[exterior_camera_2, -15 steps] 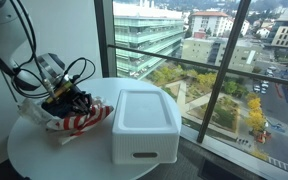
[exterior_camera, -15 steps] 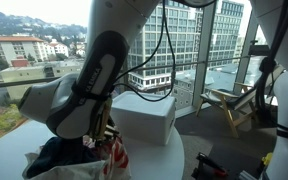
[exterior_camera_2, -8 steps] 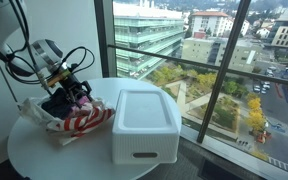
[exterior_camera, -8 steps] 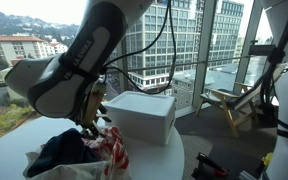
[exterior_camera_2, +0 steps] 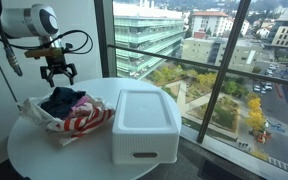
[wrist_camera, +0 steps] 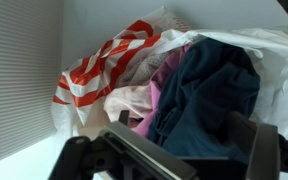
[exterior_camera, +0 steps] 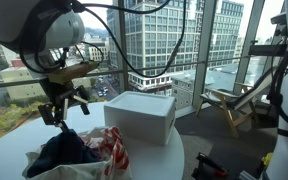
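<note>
My gripper (exterior_camera: pixel 64 112) (exterior_camera_2: pixel 57 78) hangs open in the air above a pile of clothes, holding nothing. Its two fingers frame the bottom of the wrist view, and the gripper (wrist_camera: pixel 184 138) looks straight down on the pile. A dark blue garment (wrist_camera: pixel 209 85) (exterior_camera: pixel 64 150) (exterior_camera_2: pixel 62 100) lies on top, with a pink cloth (wrist_camera: pixel 159 88) beside it. Both rest in a red-and-white striped bag (wrist_camera: pixel 104 70) (exterior_camera: pixel 112 150) (exterior_camera_2: pixel 79 122) on the round white table (exterior_camera: pixel 159 165) (exterior_camera_2: pixel 54 155).
A white lidded plastic box (exterior_camera: pixel 141 115) (exterior_camera_2: pixel 144 125) (wrist_camera: pixel 19 70) stands on the table right next to the bag. Floor-to-ceiling windows (exterior_camera_2: pixel 184 50) run behind the table. A wooden chair (exterior_camera: pixel 229 105) stands off to the side.
The gripper was low in the bag, shut among the clothes. It has opened, let go of the clothes and risen well above the pile.
</note>
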Robot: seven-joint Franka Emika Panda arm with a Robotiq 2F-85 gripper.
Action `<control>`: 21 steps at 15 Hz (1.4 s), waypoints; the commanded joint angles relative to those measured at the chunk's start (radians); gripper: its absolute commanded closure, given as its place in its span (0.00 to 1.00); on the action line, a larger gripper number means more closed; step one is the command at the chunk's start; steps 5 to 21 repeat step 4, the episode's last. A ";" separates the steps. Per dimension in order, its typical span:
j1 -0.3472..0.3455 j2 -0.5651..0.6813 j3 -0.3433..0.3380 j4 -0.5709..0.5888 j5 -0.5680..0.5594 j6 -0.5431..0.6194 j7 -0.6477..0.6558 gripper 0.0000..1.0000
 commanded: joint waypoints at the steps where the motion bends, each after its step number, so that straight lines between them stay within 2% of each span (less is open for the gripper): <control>1: -0.021 -0.031 0.031 0.008 0.117 -0.025 -0.073 0.00; 4: -0.011 -0.060 0.034 -0.017 0.125 0.009 -0.079 0.00; 21: -0.011 -0.060 0.034 -0.017 0.125 0.009 -0.079 0.00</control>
